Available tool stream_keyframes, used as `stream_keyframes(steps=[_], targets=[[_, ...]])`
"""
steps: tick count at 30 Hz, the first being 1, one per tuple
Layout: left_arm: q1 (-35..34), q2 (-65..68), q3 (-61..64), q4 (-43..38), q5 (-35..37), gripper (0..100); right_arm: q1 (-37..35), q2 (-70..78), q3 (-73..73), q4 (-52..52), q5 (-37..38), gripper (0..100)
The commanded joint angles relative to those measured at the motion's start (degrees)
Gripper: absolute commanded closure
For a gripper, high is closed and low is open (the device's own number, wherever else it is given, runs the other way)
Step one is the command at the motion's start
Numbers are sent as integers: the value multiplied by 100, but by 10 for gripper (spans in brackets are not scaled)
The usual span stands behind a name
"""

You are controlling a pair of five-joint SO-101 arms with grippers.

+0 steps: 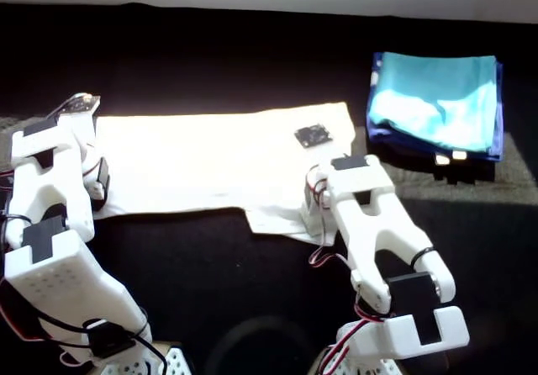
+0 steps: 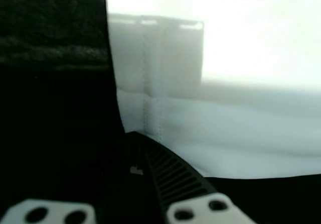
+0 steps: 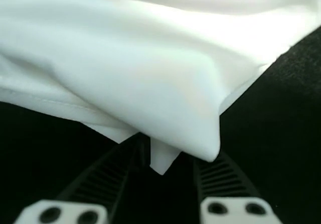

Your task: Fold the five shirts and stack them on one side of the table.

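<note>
One white shirt [image 1: 210, 169] logged, lying spread across the black table [image 1: 210, 299]. Noting a turquoise-topped folded stack [image 1: 437, 106] sitting far right. Seeing left gripper [image 2: 135, 136] pinching the shirt's near-left corner, fingers together. Seeing right gripper [image 3: 170, 158] straddling a near-right fold, fingers apart.

A hard band of light crosses the black table cover [image 1: 252, 47] — the white shirt [image 1: 210, 165] glares almost blank in it, while the cover on either side sinks into shadow. In the left wrist view the shirt's near part lies in grey shade.
</note>
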Motion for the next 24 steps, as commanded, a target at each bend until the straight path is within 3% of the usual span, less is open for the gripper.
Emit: stream_keyframes(steps=[1,5,10,17,24], targets=[[40,22,22,-141,18,991,-4,31,4,-189,-35,861],[40,22,22,-141,18,991,4,31,4,-426,-35,872],[40,22,22,-141,18,991,4,-4,4,-558,-35,996],[40,22,22,-141,18,991,13,-66,4,-145,-35,993],[40,22,22,-141,18,991,347,-1358,40,602,202,993]])
